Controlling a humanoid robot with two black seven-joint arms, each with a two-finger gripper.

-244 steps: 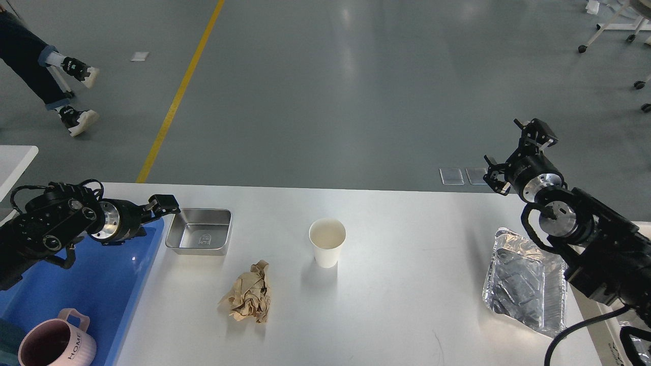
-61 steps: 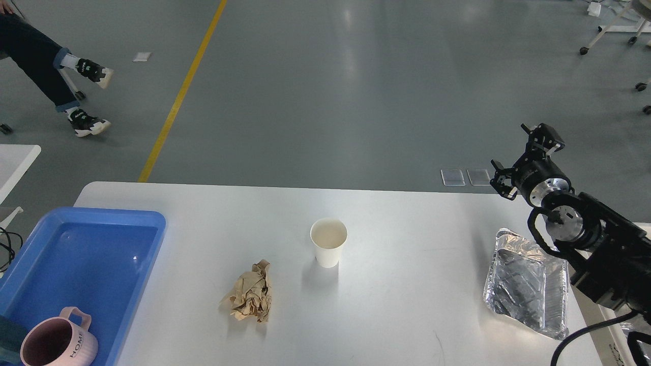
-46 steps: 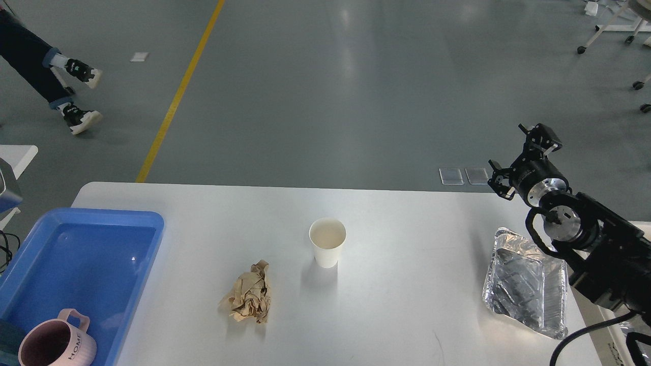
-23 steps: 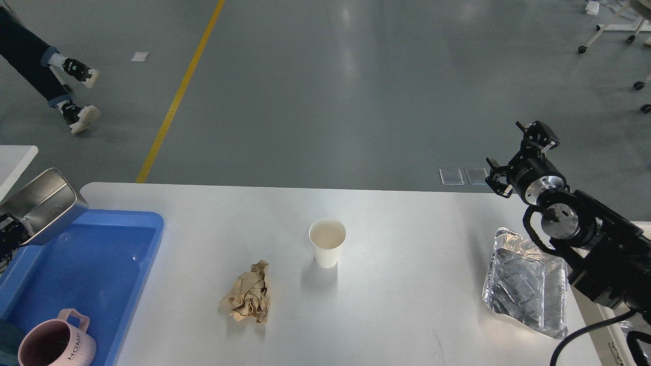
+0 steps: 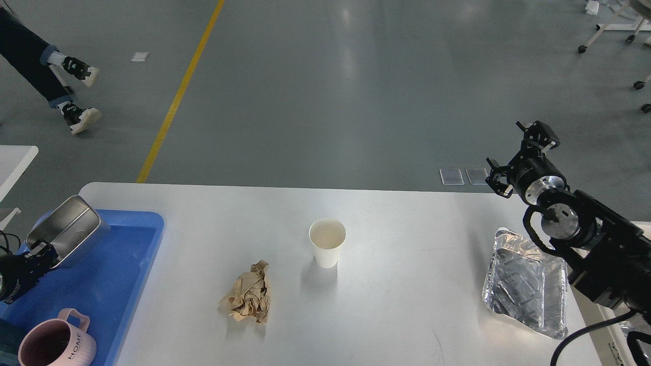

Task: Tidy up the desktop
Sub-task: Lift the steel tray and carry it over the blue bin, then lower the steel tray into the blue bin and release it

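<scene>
The white desktop (image 5: 407, 229) holds a white paper cup (image 5: 327, 249) at its middle, a crumpled brown paper (image 5: 247, 299) in front of the cup and to its left, and a crinkled foil tray (image 5: 526, 282) at the right edge. At the far left, my left gripper (image 5: 38, 250) is shut on the rim of a steel box (image 5: 68, 231). The box hangs tilted above the blue plastic tray (image 5: 127, 264). My right gripper (image 5: 535, 133) is raised beyond the table's right rear corner, pointing away; its fingers look small and dark.
A pink mug (image 5: 53, 343) marked HOME stands in the blue tray's near corner. A small white table corner (image 5: 15, 162) lies at the left edge. A person's legs (image 5: 30, 61) show on the floor at the far left, by a yellow floor line (image 5: 178, 96).
The left gripper took the steel box off the desktop and out of view, then brought it back tilted. It now hangs lower and further right, over the blue tray. The right arm barely moved.
</scene>
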